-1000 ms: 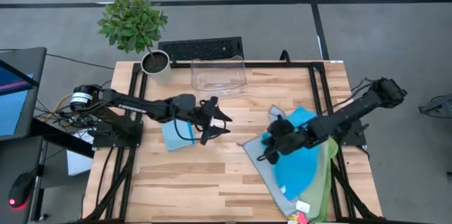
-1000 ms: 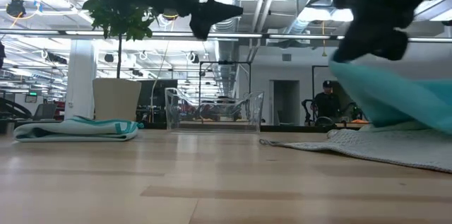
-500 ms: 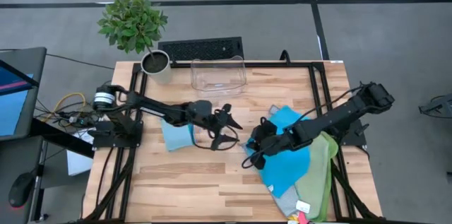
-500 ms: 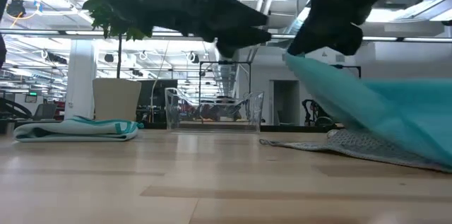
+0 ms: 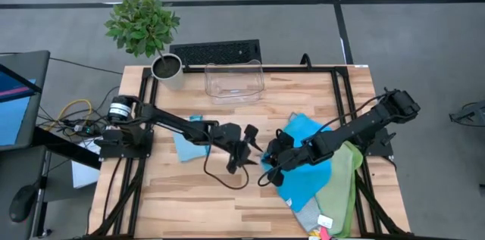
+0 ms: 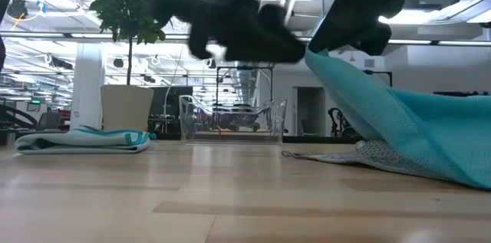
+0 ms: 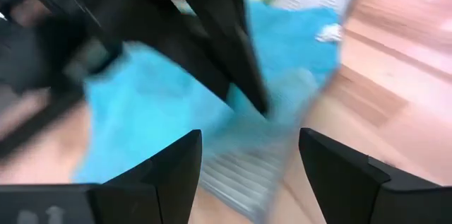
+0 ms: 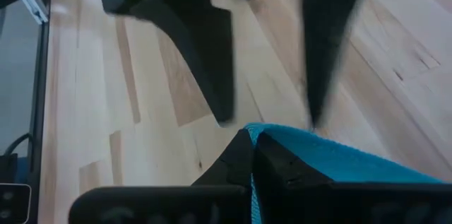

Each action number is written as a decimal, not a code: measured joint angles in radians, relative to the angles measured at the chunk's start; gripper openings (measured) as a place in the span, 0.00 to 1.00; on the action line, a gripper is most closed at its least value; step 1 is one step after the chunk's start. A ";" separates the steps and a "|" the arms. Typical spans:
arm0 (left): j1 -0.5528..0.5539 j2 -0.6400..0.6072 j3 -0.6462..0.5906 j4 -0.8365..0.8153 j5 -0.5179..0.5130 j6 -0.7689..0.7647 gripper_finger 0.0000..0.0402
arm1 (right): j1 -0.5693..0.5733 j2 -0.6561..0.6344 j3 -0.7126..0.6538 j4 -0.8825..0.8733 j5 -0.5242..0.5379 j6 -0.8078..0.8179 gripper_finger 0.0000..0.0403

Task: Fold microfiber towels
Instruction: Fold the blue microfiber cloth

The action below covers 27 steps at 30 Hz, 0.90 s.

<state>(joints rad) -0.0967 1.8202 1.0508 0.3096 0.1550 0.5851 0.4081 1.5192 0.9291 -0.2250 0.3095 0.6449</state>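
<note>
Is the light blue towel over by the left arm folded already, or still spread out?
Folded. The light blue towel lies as a flat, layered bundle on the table, with stacked edges showing in the low view.

Overhead and table-level views, two close wrist views, all sharing the teal towel (image 5: 303,172).

Towels: 1 folded light-blue towel (image 5: 189,143) left of centre, 1 teal towel (image 5: 307,168), 1 grey towel (image 5: 305,211), 1 pale green towel (image 5: 342,187) piled lower right. 1 clear bin (image 5: 234,81) top centre. 1 potted plant (image 5: 144,28) upper left. 1 keyboard (image 5: 214,51). 2 arms, 2 pincers: left pincer (image 5: 244,149), right pincer (image 5: 270,166).
</note>
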 joint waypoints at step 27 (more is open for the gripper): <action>-0.022 0.066 0.145 -0.107 0.044 0.216 0.55 | 0.022 0.006 0.000 0.019 -0.013 -0.013 0.07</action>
<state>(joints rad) -0.1187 1.8866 1.1961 0.2024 0.1986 0.8013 0.4301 1.5247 0.9287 -0.2058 0.2962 0.6320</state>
